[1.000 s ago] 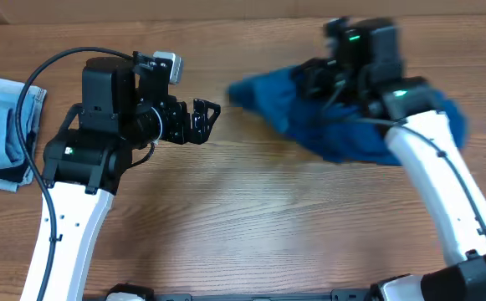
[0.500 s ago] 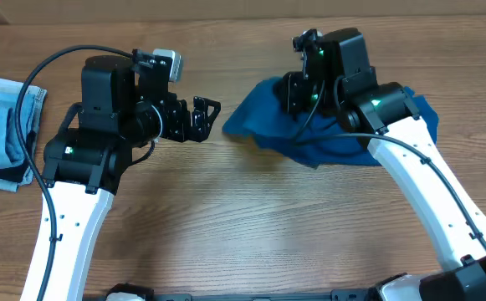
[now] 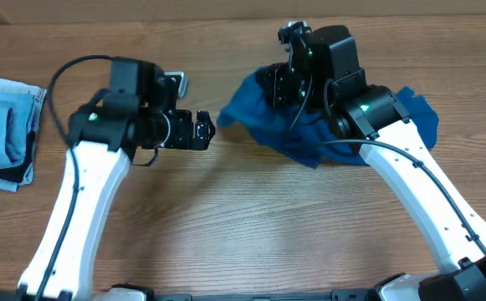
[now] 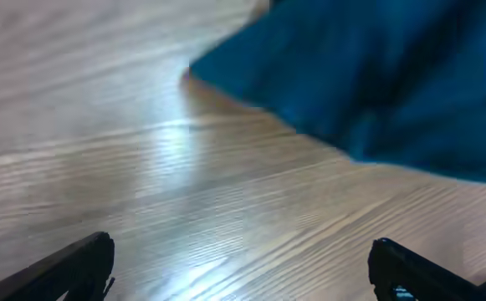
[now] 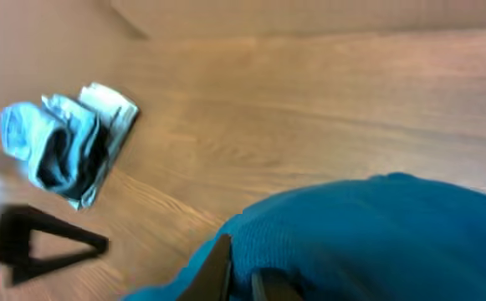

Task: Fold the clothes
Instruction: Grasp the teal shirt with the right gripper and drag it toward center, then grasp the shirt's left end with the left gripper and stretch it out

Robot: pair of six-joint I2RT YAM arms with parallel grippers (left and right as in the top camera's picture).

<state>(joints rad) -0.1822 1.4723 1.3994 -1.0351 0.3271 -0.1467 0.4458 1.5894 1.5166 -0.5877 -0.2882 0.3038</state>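
Clearly the largest thing is the teal-blue shirt (image 3: 255,113), which lies bunched on the far right part of the counter (image 3: 243,242), neither spread flat nor folded. One pointed corner reaches toward the left, and the rest sits in a heap under and behind the right arm. It looks this way because the right pincer (image 5: 244,280) is closed almost fully on a fold of the fabric. In the right wrist view the cloth meets its fingertips. I judge that this grip serves to pull the shirt open before any fold is made, so the task is only at its beginning.

The left pincer (image 3: 202,130) hovers just beside the pointed corner. Its jaws stand wide apart and nothing is between them. It points at the cloth, and I think it is placed there to take that corner. The denim stack (image 3: 4,134) lies at the far left edge, well apart from the shirt, pale blue with a dark edge below. It seems to be put aside, out of the working area.

The counter is of brown wood grain, smooth, with a soft shine in the left wrist view, so a soft cloth should slide on it easily. Of the room almost nothing shows, only a paler strip along the far edge, and I cannot tell what it is.
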